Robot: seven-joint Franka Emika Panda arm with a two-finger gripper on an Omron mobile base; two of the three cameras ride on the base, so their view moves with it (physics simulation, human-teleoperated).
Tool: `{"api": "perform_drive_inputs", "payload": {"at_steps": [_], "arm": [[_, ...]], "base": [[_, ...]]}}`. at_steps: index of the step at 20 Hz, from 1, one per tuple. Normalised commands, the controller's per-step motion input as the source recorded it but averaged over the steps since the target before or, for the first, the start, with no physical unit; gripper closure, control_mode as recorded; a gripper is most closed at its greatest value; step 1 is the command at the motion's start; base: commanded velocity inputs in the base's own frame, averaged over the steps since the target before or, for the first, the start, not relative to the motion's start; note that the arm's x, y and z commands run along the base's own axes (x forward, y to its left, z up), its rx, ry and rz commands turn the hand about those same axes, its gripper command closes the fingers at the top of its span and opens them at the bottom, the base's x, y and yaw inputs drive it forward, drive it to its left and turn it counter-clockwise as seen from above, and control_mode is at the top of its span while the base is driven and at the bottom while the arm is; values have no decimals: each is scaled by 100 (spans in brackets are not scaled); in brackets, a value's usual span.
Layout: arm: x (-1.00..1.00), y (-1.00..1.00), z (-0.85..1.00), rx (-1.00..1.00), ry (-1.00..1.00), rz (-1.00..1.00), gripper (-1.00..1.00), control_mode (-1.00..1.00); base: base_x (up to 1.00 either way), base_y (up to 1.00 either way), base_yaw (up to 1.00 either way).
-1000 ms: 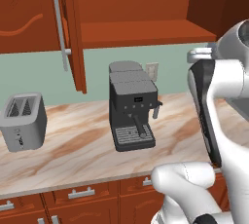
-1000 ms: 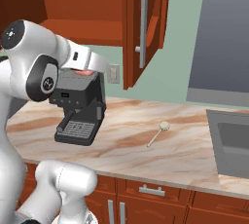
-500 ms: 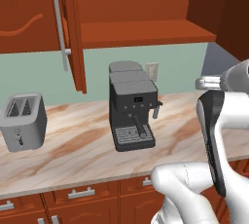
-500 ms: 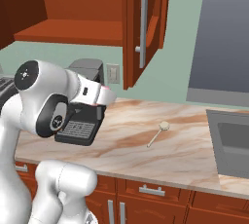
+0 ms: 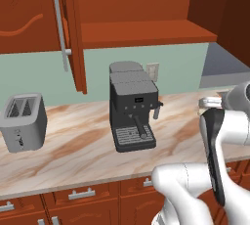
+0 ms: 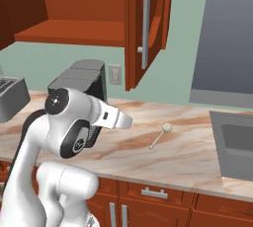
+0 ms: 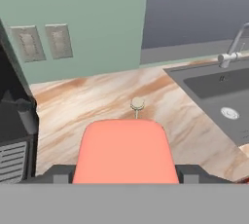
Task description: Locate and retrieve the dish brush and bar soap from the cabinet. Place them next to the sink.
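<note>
The bar soap (image 7: pixel 124 150), flat and salmon-pink, sits between the two dark finger tips of my gripper (image 7: pixel 124 173), which is shut on it above the marbled counter. Just beyond it, the dish brush (image 7: pixel 137 104) lies on the counter with its round cream head toward the wall; it is also seen from the right base (image 6: pixel 163 133), left of the sink. The dark grey sink (image 7: pixel 214 89) (image 6: pixel 236 144) lies to the right, with a faucet (image 7: pixel 232 52) at its back. The cabinet (image 5: pixel 141 4) hangs above with its door (image 6: pixel 147 23) swung open and its shelf (image 5: pixel 146 32) bare.
A black coffee machine (image 5: pixel 132 111) stands against the wall left of my hand, its drip tray at the hand view's left edge (image 7: pixel 12 155). A grey toaster (image 5: pixel 23 121) stands further left. Two wall outlets (image 7: pixel 44 42) are on the green backsplash. Drawers (image 6: pixel 153 191) run under the counter.
The arm has swung down from cabinet height toward the counter and to the right, carrying the bar soap with it. The dish brush has stayed where it lies.
</note>
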Motion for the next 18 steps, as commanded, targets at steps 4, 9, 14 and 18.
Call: {"api": "perform_drive_inputs", "payload": {"at_steps": [4, 9, 14, 18], "arm": [[25, -44, -82, 0, 13, 0, 100, -100], [11, -52, -77, 3, 0, 1, 100, -100], [22, -52, -73, 5, -1, 3, 100, -100], [38, -44, -62, 1, 0, 5, 100, -100]], "base": [[0, 0, 0], [0, 0, 0], [0, 0, 0], [0, 0, 0]]}}
